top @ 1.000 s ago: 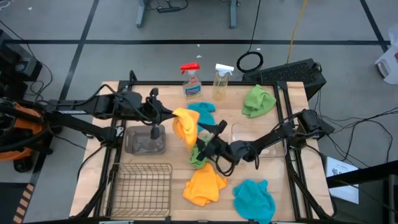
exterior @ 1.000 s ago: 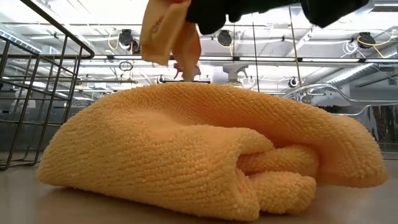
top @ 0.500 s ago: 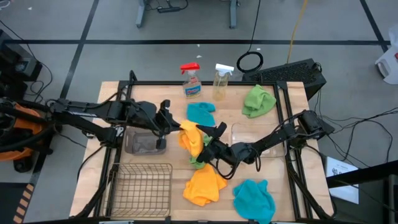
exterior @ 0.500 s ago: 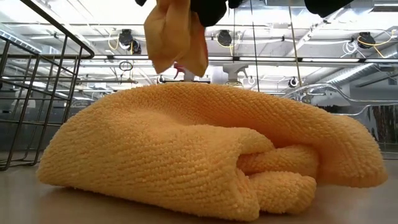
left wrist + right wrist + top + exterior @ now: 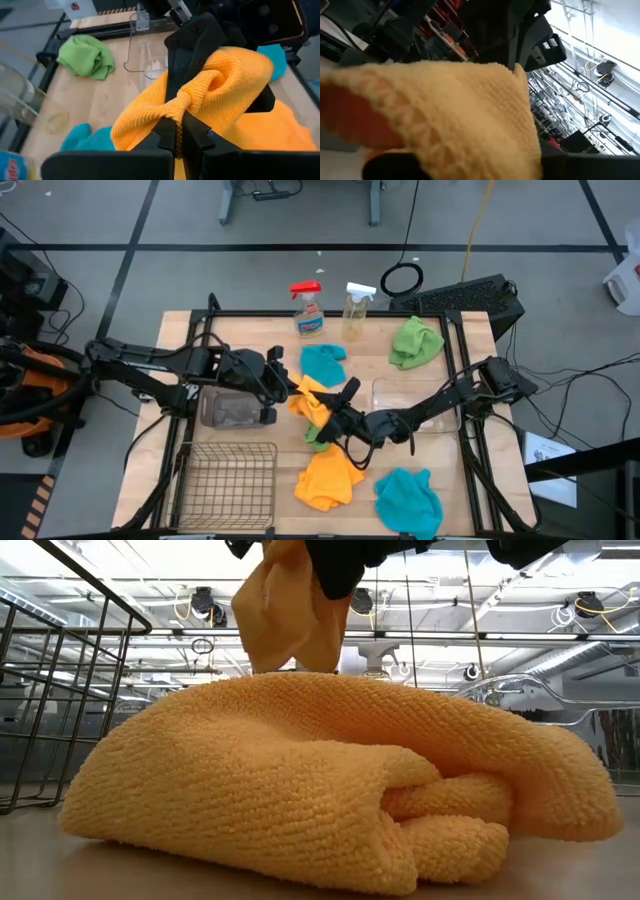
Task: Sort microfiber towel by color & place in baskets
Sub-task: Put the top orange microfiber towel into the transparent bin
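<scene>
Low view, nearest first: a yellow-orange towel (image 5: 330,780) lies crumpled on the wooden surface (image 5: 60,865), its long axis running across the picture, with a folded lobe toward the camera. Behind and above it a second yellow-orange towel (image 5: 285,605) hangs from dark arm parts, drooping downward; the wire-mesh basket (image 5: 50,690) stands off to one side.

From above, the hanging towel (image 5: 308,400) sits at mid-surface between both arms. The left tool (image 5: 283,388) is pinched narrow on this towel, as the left wrist view confirms: its two dark fingers (image 5: 165,135) meet on a bunched fold of the cloth (image 5: 200,95), which bulges out ahead of them. The right tool (image 5: 338,412) is right against the same towel on its opposite side; whether its fingers are spread or closed on it I cannot tell.

Just beside the left tool lies the smoky grey tub (image 5: 233,408); the clear tub (image 5: 395,395) is under the right arm. Farther off lie a teal towel (image 5: 322,362), a green towel (image 5: 416,342), and two spray bottles (image 5: 308,310).
</scene>
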